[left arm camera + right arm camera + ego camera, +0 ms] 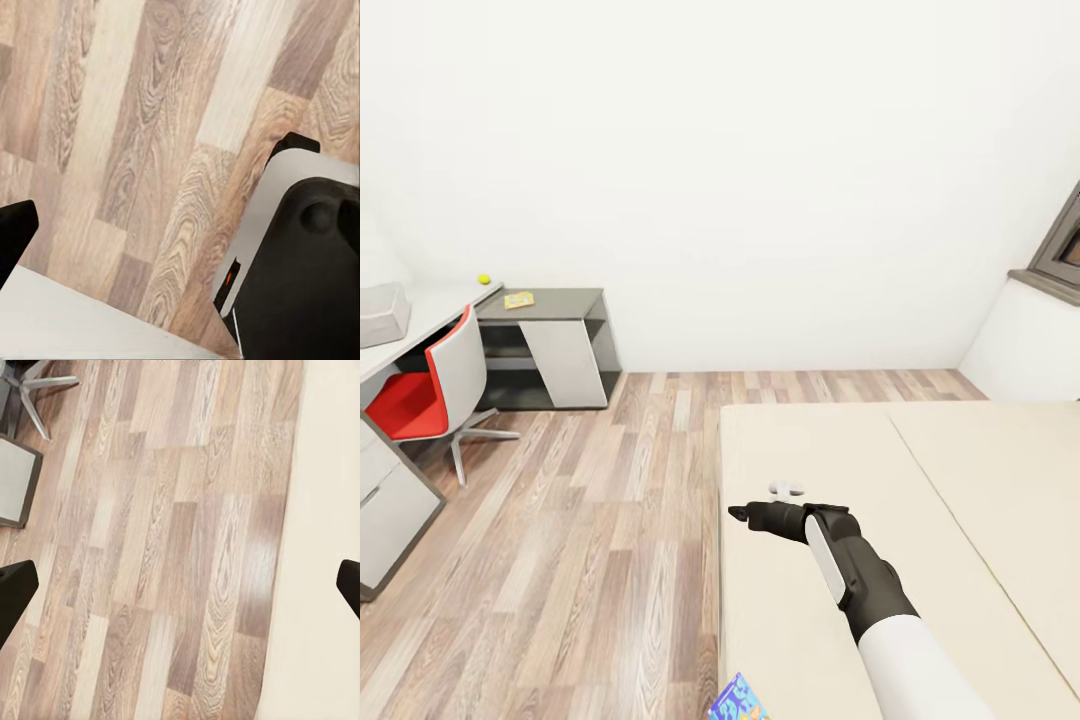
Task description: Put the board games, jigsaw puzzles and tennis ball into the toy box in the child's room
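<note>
Fingers on my right arm [737,513] reach out low over the bed's left edge, and in the right wrist view the two dark tips [15,592] stand at opposite edges with floor and mattress between them, so they are wide apart and hold nothing. My left fingers I cannot judge: one dark tip [15,229] shows at the edge of the left wrist view above the wooden floor [150,150], but its partner is not clear, so whether they are apart or closed I cannot tell.

I judge the step in hand to be fetching a board game from the bed [810,470]. A blue printed box [740,702] pokes in at the very bottom of the head view, at the bed's near edge, closer to me than my right fingers and mostly cut off. The next move, I think, calls for drawing the arm back and down toward it, or tipping the head to see it whole first. The second game on the bed I cannot find.

Further off, a red and grey chair [430,395] stands at the tabletop [440,300]. On its lower grey section lies a small yellow flat box [519,299], too small to read; just beyond, the tennis ball [484,279]. A grey box-like thing [382,313] at the left edge may be the toy box, half cut off.
</note>
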